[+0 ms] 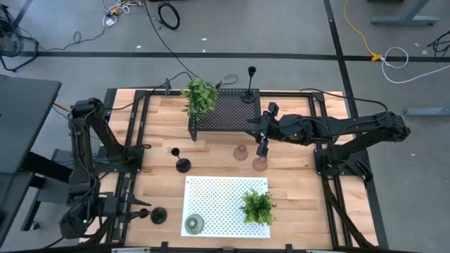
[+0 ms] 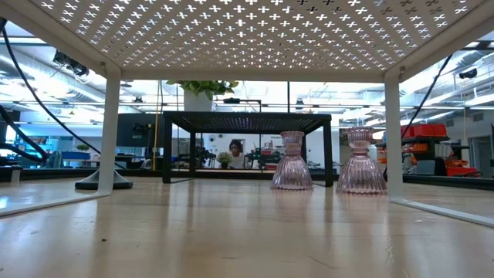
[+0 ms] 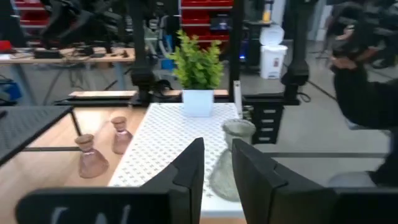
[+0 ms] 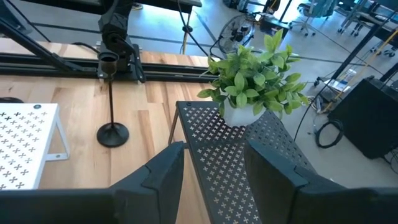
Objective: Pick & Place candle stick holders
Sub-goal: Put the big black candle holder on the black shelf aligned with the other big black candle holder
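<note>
Two pink glass holders (image 1: 240, 152) (image 1: 260, 164) stand on the wood table; they also show in the low view (image 2: 292, 162) (image 2: 361, 162). An olive-green glass holder (image 1: 194, 224) stands on the white perforated stand (image 1: 226, 190). One slim black holder (image 1: 249, 93) stands on the black mesh rack (image 1: 228, 116), one on the table (image 1: 181, 165), and one (image 1: 158, 216) just beside my left gripper (image 1: 145, 211). My left gripper (image 3: 216, 171) is open and empty. My right gripper (image 1: 263, 146) hovers open and empty over the rack's near right corner, by the pink holders; its wrist view (image 4: 214, 168) looks along the rack.
A leafy plant (image 1: 200, 97) in a white pot stands on the mesh rack's far left, another plant (image 1: 258, 206) on the white stand. Black frame rails run along the table's left and right edges. Bare wood lies between rack and stand.
</note>
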You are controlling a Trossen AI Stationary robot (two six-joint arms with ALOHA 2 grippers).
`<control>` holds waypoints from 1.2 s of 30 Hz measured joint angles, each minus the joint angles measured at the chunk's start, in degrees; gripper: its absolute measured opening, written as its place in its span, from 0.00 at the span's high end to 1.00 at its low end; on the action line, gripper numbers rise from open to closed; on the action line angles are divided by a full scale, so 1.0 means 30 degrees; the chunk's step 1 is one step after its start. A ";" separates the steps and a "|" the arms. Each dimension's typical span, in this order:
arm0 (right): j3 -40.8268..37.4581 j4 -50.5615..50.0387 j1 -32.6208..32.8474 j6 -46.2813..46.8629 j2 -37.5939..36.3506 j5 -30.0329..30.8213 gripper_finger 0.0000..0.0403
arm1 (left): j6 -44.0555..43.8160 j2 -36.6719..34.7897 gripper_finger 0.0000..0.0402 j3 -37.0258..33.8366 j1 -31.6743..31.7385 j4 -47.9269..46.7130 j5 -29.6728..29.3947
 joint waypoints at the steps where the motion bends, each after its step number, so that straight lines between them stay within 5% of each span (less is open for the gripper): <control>1: 0.0000 0.0002 0.0004 0.0035 0.0000 -0.0002 0.58 | 0.0075 -0.0013 0.81 0.0000 0.0020 -0.0098 0.0106; 11: 0.0000 -0.0027 0.0029 0.0488 0.0000 -0.0009 0.58 | -0.6683 0.0686 0.86 -0.0007 0.0619 -0.2555 0.1619; 27: 0.0000 0.0017 0.0029 0.0425 0.0000 -0.0002 0.58 | -0.7147 0.0707 0.52 -0.0007 0.1855 -0.2757 0.3659; 36: 0.0000 0.0024 0.0029 0.0471 0.0000 0.0005 0.58 | -0.7548 0.0715 0.49 -0.0007 0.2541 -0.3108 0.6980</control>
